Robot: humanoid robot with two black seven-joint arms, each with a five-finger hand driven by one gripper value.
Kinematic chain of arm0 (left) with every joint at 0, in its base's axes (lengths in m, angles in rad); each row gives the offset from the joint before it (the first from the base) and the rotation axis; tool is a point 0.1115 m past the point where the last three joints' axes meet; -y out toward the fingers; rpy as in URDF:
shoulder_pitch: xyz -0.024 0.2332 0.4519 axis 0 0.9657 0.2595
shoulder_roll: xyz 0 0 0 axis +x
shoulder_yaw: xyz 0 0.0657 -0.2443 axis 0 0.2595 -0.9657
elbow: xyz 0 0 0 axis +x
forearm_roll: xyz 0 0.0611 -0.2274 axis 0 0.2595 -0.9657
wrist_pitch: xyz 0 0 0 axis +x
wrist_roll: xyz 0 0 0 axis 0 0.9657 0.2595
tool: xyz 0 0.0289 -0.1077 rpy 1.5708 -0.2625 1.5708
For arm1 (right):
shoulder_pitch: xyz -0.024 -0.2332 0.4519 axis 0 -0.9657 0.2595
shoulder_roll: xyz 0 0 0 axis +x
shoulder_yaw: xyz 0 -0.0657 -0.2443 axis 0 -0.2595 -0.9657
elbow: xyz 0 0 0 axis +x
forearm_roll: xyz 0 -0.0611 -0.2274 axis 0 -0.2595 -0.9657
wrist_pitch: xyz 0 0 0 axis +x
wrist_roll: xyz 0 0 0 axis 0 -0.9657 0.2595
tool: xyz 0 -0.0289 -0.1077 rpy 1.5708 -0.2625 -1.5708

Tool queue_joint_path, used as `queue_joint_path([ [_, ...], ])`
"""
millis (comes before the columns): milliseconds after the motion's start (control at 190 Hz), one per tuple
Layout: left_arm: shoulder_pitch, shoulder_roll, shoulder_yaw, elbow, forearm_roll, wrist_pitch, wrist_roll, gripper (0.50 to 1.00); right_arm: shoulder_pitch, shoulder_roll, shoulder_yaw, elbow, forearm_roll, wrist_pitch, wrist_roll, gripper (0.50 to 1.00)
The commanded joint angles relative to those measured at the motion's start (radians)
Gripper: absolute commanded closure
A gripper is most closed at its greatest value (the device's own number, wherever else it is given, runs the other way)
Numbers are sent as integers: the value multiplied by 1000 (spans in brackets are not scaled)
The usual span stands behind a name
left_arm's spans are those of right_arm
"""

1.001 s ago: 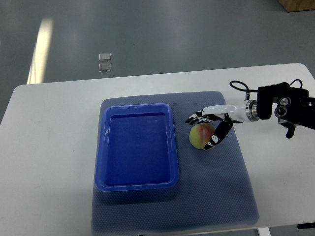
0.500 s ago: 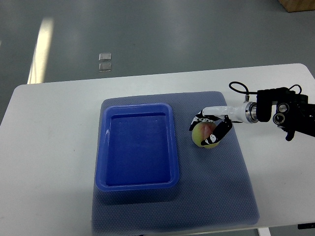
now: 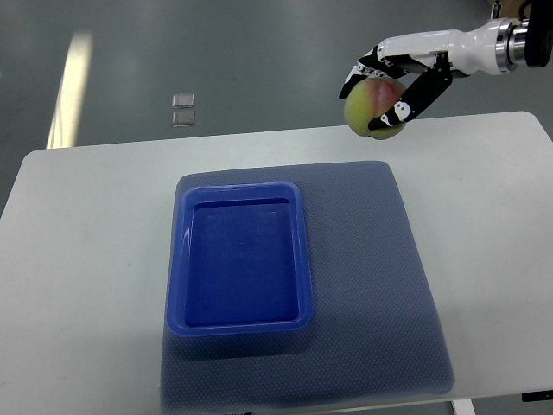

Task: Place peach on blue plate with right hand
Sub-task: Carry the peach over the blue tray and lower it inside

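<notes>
My right hand (image 3: 386, 91) comes in from the upper right and is shut on the peach (image 3: 370, 107), a yellow-green fruit with a red blush. It holds the peach high in the air, above the table's far edge and right of the plate. The blue plate (image 3: 239, 322), a deep rectangular tray, lies empty on a blue-grey mat (image 3: 380, 285) on the white table (image 3: 86, 259). The left hand is out of view.
The mat covers the table's middle and reaches its near edge. Two small clear squares (image 3: 183, 111) lie on the grey floor beyond the table. A brown box corner (image 3: 495, 7) shows at the top right.
My right hand closed on the peach on the mat, then lifted it up and away, so it now hangs high over the table's far edge. The arm has drawn back toward the upper right.
</notes>
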Motion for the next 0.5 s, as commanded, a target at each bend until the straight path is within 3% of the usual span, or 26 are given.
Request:
queue_joint_path([
  [0, 0, 0, 0, -2, 0, 0, 0, 500, 15, 43, -3, -3, 7, -17, -2, 1000],
  [79, 0, 0, 0, 0, -1, -2, 0, 500, 15, 78, -8, -11, 7, -23, -2, 1000],
  [84, 0, 0, 0, 0, -1, 0, 0, 500, 15, 139, -17, -23, 6, -46, -3, 1000],
  [105, 0, 0, 0, 0, -1, 0, 0, 500, 15, 167, -20, -34, 0, -55, -5, 1000],
  [153, 0, 0, 0, 0, -1, 0, 0, 500, 15, 167, -20, -34, 0, -55, -5, 1000],
  [158, 0, 0, 0, 0, -1, 0, 0, 500, 14, 243, -40, -76, -6, -72, -11, 1000],
  [221, 0, 0, 0, 1, -3, 0, 0, 500, 11, 342, -80, -153, -8, -84, -17, 1000],
  [279, 0, 0, 0, 1, -3, 0, 0, 500, 11, 342, -80, -153, -8, -84, -17, 1000],
  [284, 0, 0, 0, 3, -3, 0, 0, 500, 0, 422, -101, -216, -10, -97, -17, 1000],
  [337, 0, 0, 0, 3, -4, 0, 0, 500, -22, 503, -111, -270, -13, -112, -17, 1000],
  [400, 0, 0, 0, 3, -4, 0, 0, 500, -29, 517, -114, -279, -14, -114, -17, 1000],
  [406, 0, 0, 0, 3, -4, 0, 0, 500, -73, 584, -114, -323, -31, -123, -17, 1000],
  [495, 0, 0, 0, 3, -4, 0, 0, 500, -123, 653, -112, -382, -72, -135, -17, 1000],
])
